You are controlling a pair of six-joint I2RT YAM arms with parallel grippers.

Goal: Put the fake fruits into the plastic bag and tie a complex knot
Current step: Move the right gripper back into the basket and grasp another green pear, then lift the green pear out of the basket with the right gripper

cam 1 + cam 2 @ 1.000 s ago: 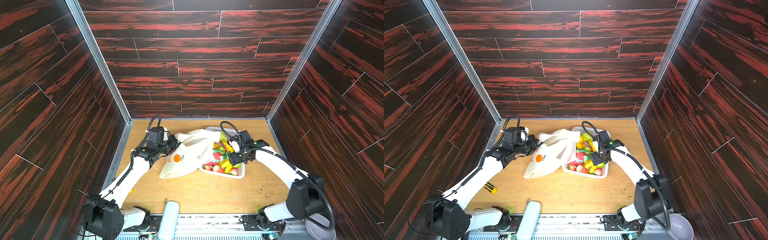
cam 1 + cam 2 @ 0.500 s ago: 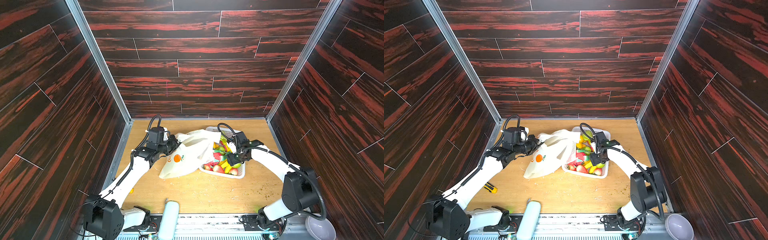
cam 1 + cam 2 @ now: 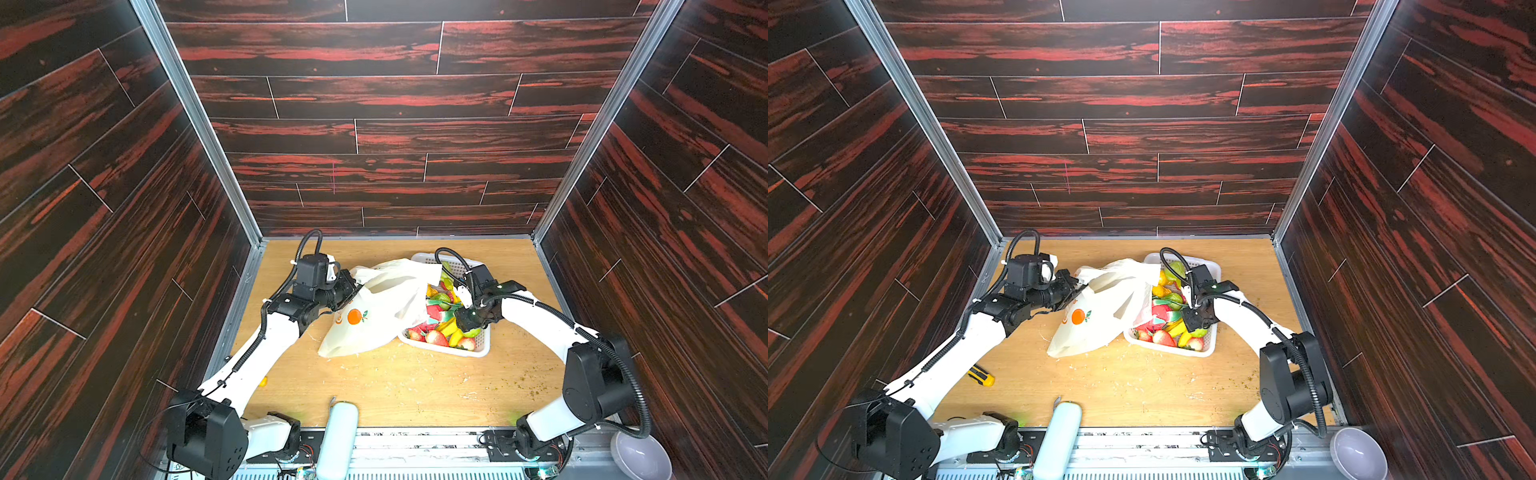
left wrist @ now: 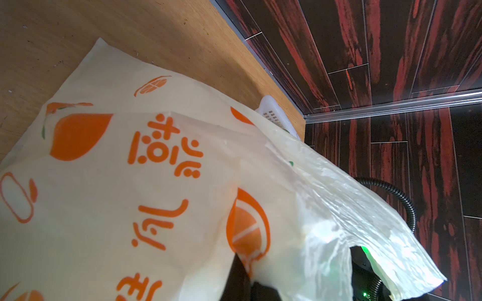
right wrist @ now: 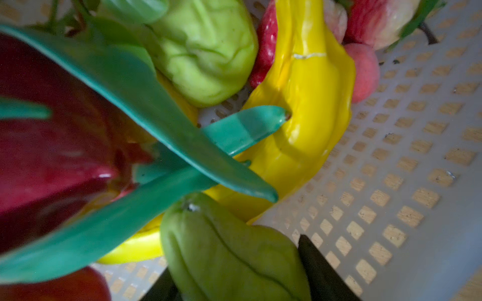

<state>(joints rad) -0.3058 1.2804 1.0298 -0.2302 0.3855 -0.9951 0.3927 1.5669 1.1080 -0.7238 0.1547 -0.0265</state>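
In the white basket [image 5: 407,182], the right fingers [image 5: 320,273] hold a green pear [image 5: 234,258] on 2 sides. The plastic bag [image 3: 374,307] opens just left of it, pinched by the shut left fingers [image 4: 236,281].

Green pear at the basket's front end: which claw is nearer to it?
Right. The right claw sits astride the green pear inside the basket; the left claw is away across the plastic bag, pinching its far edge.
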